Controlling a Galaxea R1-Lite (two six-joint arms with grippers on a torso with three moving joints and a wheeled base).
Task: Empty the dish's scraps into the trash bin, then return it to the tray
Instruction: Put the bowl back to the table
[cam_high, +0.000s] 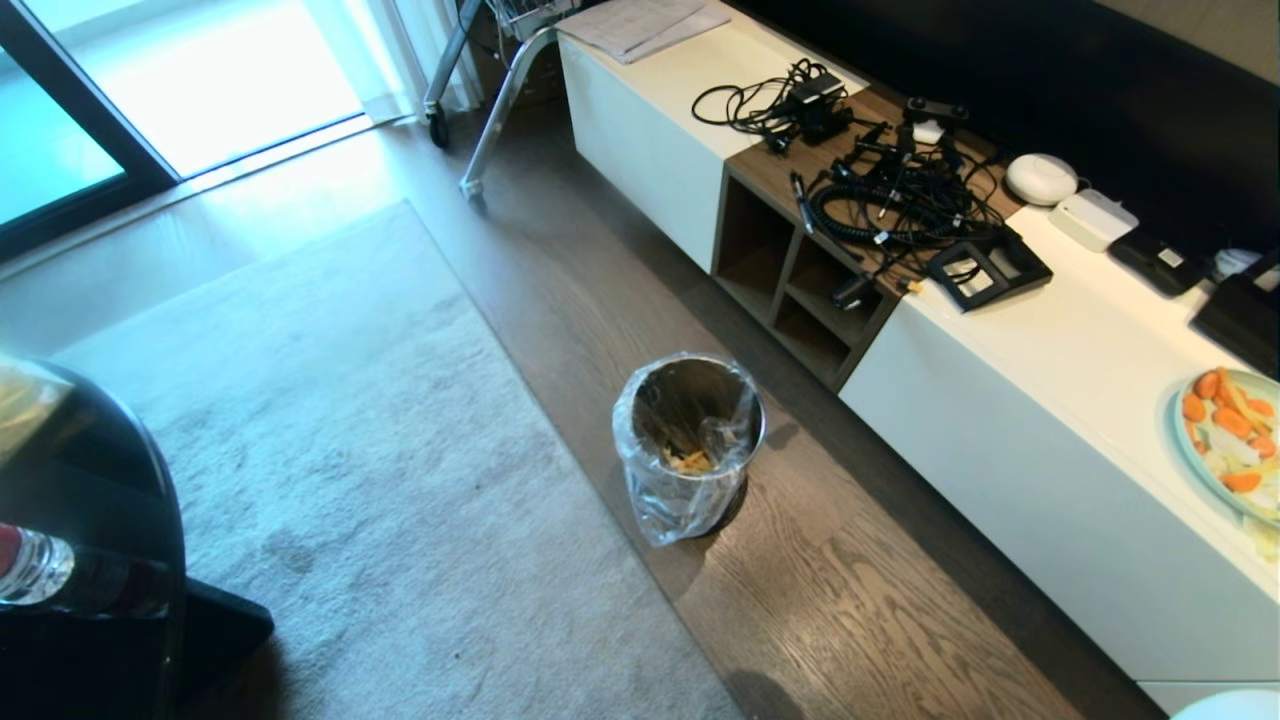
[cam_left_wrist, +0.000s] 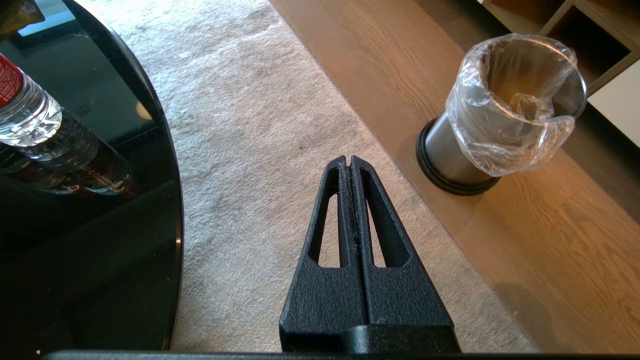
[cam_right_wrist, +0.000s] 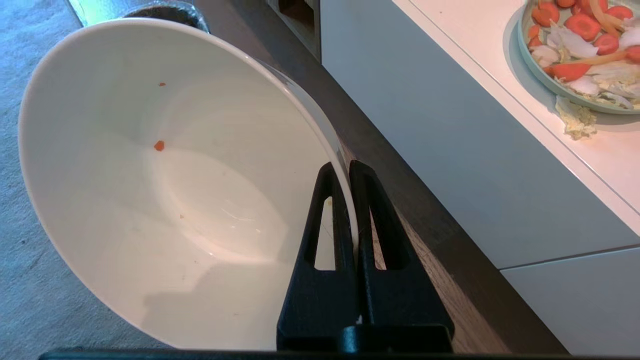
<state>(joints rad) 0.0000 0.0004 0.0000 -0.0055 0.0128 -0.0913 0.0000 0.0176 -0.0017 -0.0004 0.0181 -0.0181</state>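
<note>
Right gripper jaws pinch the near-empty dish; scraps seemingly in the trash bin.

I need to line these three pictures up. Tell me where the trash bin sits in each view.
Head view: trash bin at centre, on the wood floor beside the rug.
Left wrist view: upper right, beyond the shut left gripper.
Right wrist view: only a dark sliver behind the dish; uncertain.
Shared landmark: the white cabinet.

A brushed-metal bin in crinkly clear plastic is standing on grained wood floor beside a rough grey rug, while matt black textured fingers are pinching a glossy white ceramic bowl.
</note>
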